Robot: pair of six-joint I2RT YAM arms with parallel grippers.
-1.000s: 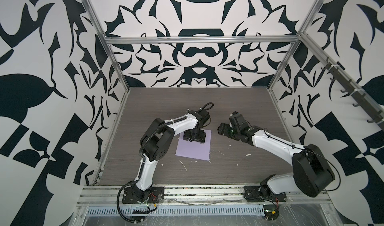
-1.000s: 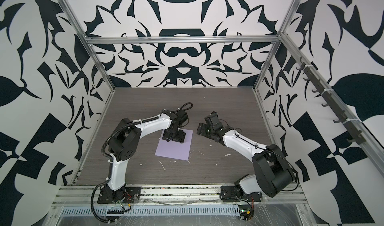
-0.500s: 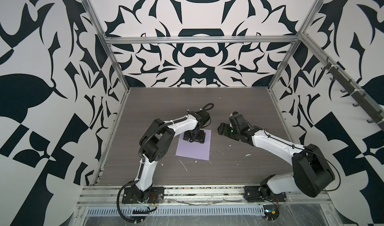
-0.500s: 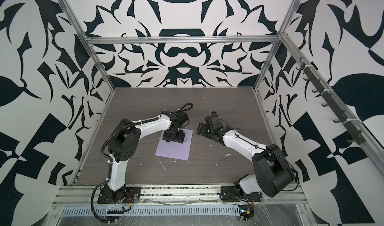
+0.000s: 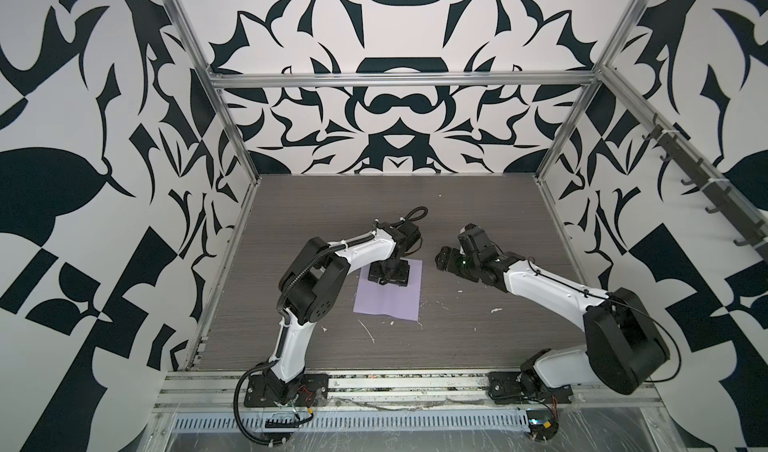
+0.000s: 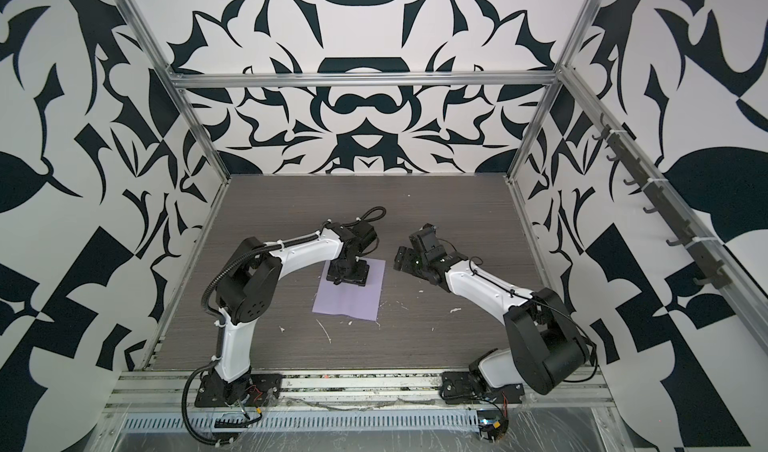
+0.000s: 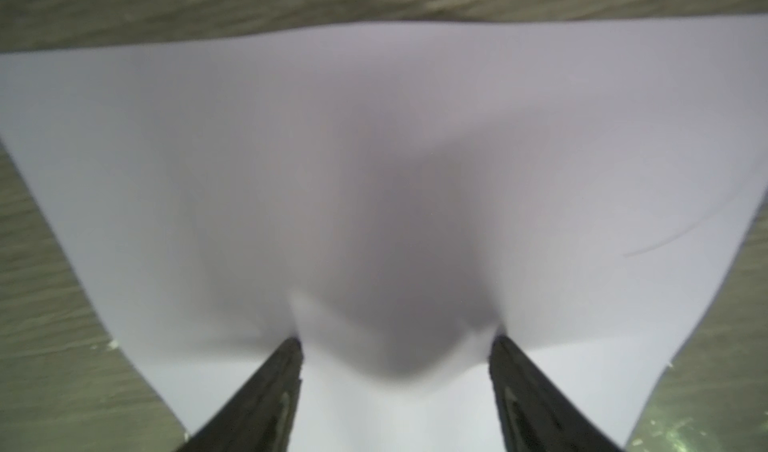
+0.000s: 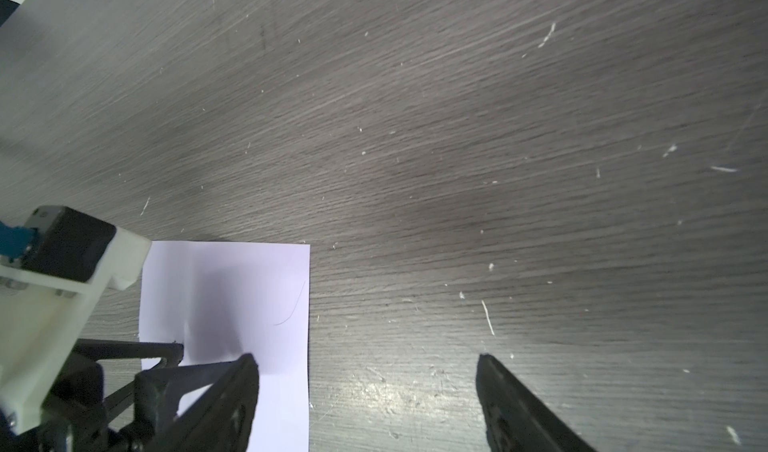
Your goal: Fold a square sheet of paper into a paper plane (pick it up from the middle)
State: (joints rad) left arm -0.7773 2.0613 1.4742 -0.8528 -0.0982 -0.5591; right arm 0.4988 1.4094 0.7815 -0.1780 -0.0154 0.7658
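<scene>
The square sheet of paper (image 5: pixel 386 302) (image 6: pixel 348 302) is lilac and lies flat on the dark wood table, with one faint crease. My left gripper (image 5: pixel 388 281) (image 6: pixel 347 281) points straight down onto its far half. In the left wrist view both fingertips (image 7: pixel 291 350) press on the sheet (image 7: pixel 374 138), and the jaws stand apart with a soft hump of paper rising between them. My right gripper (image 5: pixel 442 258) (image 8: pixel 365 358) is open and empty, hovering just right of the sheet's far right corner (image 8: pixel 249 296). No paper plane is in view.
Small white flecks (image 5: pixel 368 331) lie scattered on the table in front of and to the right of the sheet. Patterned walls and metal frame posts (image 5: pixel 239 146) close in the table on three sides. The arm bases sit on the front rail (image 5: pixel 415 381).
The left gripper's jaws have drawn closer together on the sheet, and the paper now bulges between them. Neither arm has visibly shifted; the right gripper stays as it was.
</scene>
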